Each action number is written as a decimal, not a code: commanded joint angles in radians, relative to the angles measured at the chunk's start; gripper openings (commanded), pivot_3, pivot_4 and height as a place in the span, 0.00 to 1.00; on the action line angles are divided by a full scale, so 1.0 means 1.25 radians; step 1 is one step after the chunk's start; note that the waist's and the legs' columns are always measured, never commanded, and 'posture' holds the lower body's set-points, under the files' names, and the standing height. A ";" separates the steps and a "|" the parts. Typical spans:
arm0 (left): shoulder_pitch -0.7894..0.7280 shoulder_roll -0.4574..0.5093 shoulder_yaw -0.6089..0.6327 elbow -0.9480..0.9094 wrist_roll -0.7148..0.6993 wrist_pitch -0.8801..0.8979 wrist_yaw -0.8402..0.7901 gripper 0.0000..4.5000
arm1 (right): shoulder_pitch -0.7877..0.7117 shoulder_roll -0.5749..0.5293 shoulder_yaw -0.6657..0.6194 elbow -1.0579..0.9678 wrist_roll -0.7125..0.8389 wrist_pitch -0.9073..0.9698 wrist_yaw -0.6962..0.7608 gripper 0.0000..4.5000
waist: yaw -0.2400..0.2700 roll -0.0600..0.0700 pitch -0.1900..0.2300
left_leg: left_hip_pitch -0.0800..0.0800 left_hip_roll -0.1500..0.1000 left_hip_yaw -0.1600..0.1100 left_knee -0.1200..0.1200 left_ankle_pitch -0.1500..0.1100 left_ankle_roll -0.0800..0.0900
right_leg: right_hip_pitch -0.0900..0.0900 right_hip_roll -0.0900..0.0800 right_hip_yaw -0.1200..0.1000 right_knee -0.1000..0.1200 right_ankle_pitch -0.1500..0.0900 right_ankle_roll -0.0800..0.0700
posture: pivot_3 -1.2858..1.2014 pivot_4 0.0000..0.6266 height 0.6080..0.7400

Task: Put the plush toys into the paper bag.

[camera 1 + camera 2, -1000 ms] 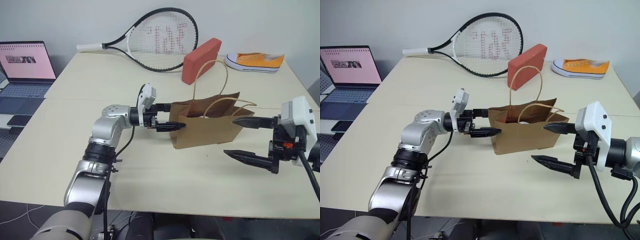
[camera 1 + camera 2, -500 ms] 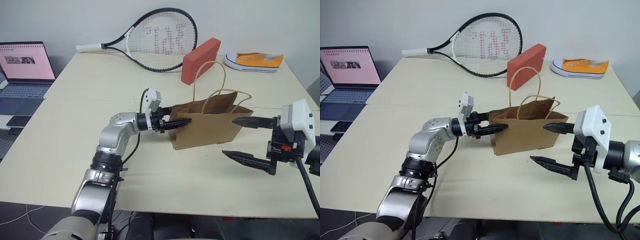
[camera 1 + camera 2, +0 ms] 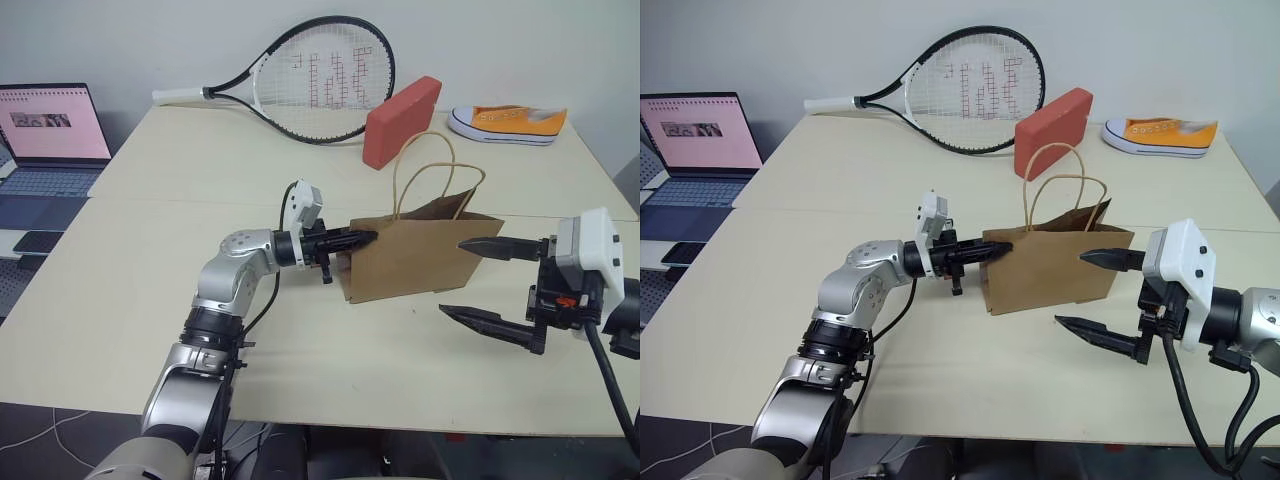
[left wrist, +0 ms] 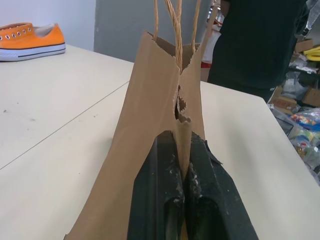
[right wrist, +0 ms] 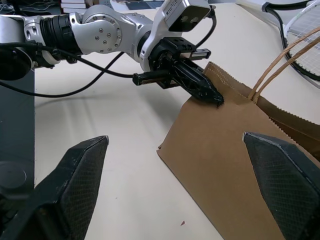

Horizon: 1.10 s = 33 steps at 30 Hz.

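Observation:
The brown paper bag (image 3: 415, 260) stands upright mid-table, its mouth pressed narrow and its two loop handles (image 3: 432, 185) close together. My left gripper (image 3: 365, 238) reaches in level from the left and is shut on the top of the bag's left end; in the left wrist view the paper edge is pinched between the black fingers (image 4: 160, 190). To the right of the bag my right gripper (image 3: 451, 277) is open wide with nothing in it, one fingertip near the bag's right side. The plush toys are hidden from view.
At the back of the table lie a tennis racket (image 3: 310, 75), a red block (image 3: 402, 120) just behind the bag and an orange-and-white sneaker (image 3: 508, 123). A laptop (image 3: 50, 135) sits at far left. A person in dark clothes (image 4: 260, 45) stands beyond the table's right end.
My left gripper has shut on the bag's left end. The bag's mouth has narrowed and its handles have come together. The right gripper has stayed put.

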 commanded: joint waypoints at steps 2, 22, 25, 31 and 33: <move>-0.050 0.031 -0.001 0.007 -0.039 0.028 -0.095 0.01 | 0.036 -0.005 -0.077 -0.023 0.032 0.001 0.017 1.00 | 0.000 0.000 0.000 | 0.000 0.000 0.000 0.000 0.000 0.000 | 0.000 0.000 0.000 0.000 0.000 0.000 | 0.52 0.24 1.00; -0.175 0.023 -0.045 0.250 0.084 -0.134 -0.186 0.27 | 0.171 -0.030 -0.257 -0.055 0.109 0.060 0.033 1.00 | 0.001 0.000 0.000 | 0.000 0.000 0.000 0.000 0.000 0.000 | 0.000 0.000 0.000 -0.001 0.000 0.000 | 0.52 0.24 1.00; -0.163 0.051 -0.037 0.238 0.093 -0.149 -0.191 0.47 | 0.162 -0.031 -0.238 -0.047 0.099 0.053 0.034 1.00 | 0.000 0.000 0.000 | 0.000 0.000 0.000 0.000 0.000 0.000 | 0.000 0.000 0.000 -0.001 0.000 0.000 | 0.52 0.24 1.00; -0.067 0.137 -0.036 0.127 0.132 -0.171 -0.147 0.88 | 0.146 -0.036 -0.215 -0.011 0.050 0.030 0.045 1.00 | -0.004 0.000 0.000 | 0.000 0.000 0.000 -0.001 0.000 0.000 | 0.000 0.000 0.000 0.000 0.000 0.000 | 0.52 0.24 1.00; -0.014 0.185 -0.021 0.055 0.141 -0.164 -0.118 1.00 | 0.146 -0.048 -0.220 0.023 0.020 0.019 0.075 1.00 | -0.003 0.000 0.000 | 0.000 0.000 0.000 -0.001 0.000 0.000 | 0.000 0.000 0.000 0.000 0.000 0.000 | 0.52 0.24 1.00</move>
